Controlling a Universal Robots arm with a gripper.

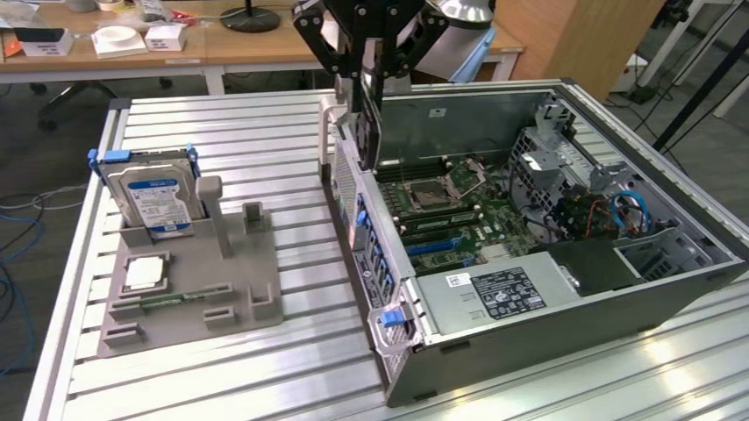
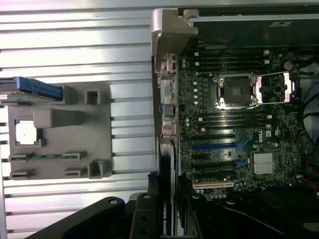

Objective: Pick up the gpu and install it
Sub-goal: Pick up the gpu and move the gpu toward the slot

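Observation:
The gpu [image 1: 372, 123] hangs on edge as a thin dark card, held by its top between the black fingers of my gripper [image 1: 372, 74], which is shut on it. It hovers just inside the open computer case's wall [image 1: 346, 189] on the exterior view's left, above the motherboard [image 1: 457, 210]. In the wrist view the gpu [image 2: 166, 189] shows edge-on with a white brand label, running out from my gripper [image 2: 168, 221] alongside the blue and black expansion slots [image 2: 214, 147]. Its lower edge is clear of the board.
A grey holder tray [image 1: 252, 289] sits on the slatted table at the exterior view's left. It carries a blue-labelled hard drive [image 1: 158, 197], a processor [image 1: 143, 274] and a memory stick [image 1: 175, 303]. A power supply [image 1: 497, 294] and drive cages [image 1: 562, 167] stand inside the case.

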